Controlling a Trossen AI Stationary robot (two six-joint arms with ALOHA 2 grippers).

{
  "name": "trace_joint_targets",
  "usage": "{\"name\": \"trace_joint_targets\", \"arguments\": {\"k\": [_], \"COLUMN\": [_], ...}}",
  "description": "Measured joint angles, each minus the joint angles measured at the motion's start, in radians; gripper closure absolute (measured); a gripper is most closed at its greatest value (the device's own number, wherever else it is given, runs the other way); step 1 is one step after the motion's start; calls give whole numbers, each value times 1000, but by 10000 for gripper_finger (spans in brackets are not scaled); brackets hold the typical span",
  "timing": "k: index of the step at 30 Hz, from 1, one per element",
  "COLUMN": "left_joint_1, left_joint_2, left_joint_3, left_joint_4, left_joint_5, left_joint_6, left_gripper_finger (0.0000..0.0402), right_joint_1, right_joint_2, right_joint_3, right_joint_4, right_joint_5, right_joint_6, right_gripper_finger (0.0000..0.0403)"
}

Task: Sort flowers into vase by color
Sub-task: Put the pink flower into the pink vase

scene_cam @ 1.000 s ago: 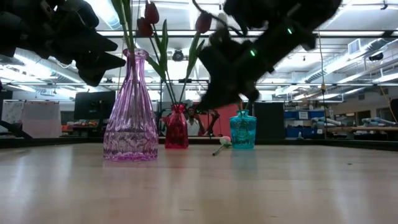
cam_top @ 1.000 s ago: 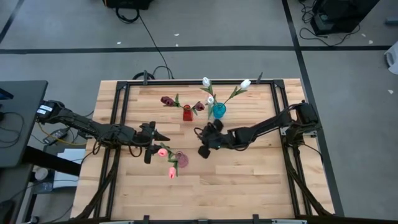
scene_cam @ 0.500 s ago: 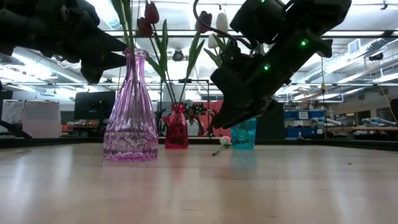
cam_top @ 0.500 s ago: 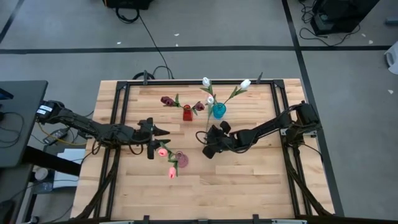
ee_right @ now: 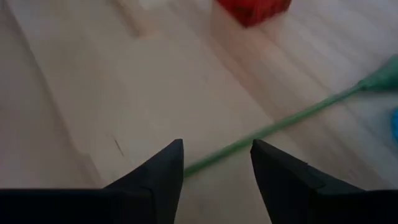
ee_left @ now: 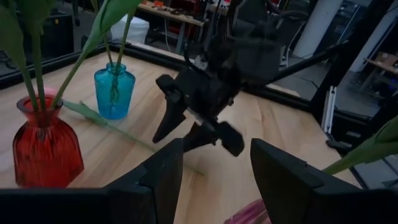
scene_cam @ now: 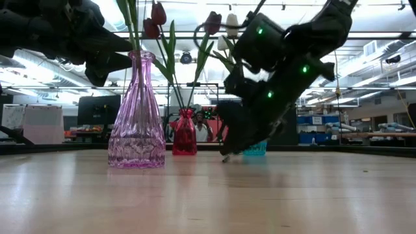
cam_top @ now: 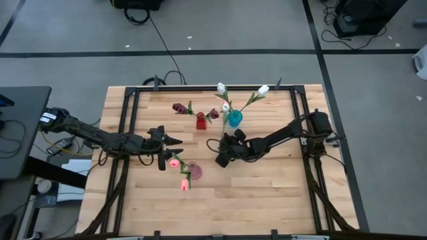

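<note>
Green stem of one loose tulip lies flat on the wooden table, running out from the foot of the blue vase toward table centre; its head sits beside that vase and looks white, though I cannot be sure.

Right gripper is low over the table, fingers spread, stem passing just ahead of the tips in the right wrist view. Nothing is pinched.

Left gripper hovers at about 10 o'clock of the pink vase, fingers spread and empty.

Progress, judged from the high view:
- Red vase, toward 12 o'clock: maroon tulips in it.
- Blue vase, just at 3 o'clock of the red vase: white tulips in it.
- Pink vase, near table centre: pink tulips in it. The low view shows maroon heads near its stems, but these may belong to the red vase behind; cannot tell.

Remaining: the one stem on the table, as far as visible. Sorting looks nearly finished. Next move probably needs the right fingers brought down astride the stem and pressed together.
</note>
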Motion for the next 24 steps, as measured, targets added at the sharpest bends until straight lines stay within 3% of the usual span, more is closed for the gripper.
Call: {"name": "trace_joint_targets", "arguments": {"k": [10,14,20,24], "left_joint_1": [0,0,0,0], "left_joint_2": [8,10,10,10], "left_joint_3": [0,0,0,0], "left_joint_4": [-26,-60,-65,-69], "left_joint_5": [5,8,9,10], "left_joint_6": [-31,-31,-29,-29], "left_gripper_finger": [208,208,208,208], "right_joint_1": [6,5,9,27], "right_joint_2": [64,46,42,24], "right_joint_3": [65,66,68,67], "right_joint_4": [-88,-154,-172,-211], "right_joint_5": [49,-6,-116,-137], "right_joint_6": [58,89,114,173], "right_gripper_finger": [219,268,384,390]}}
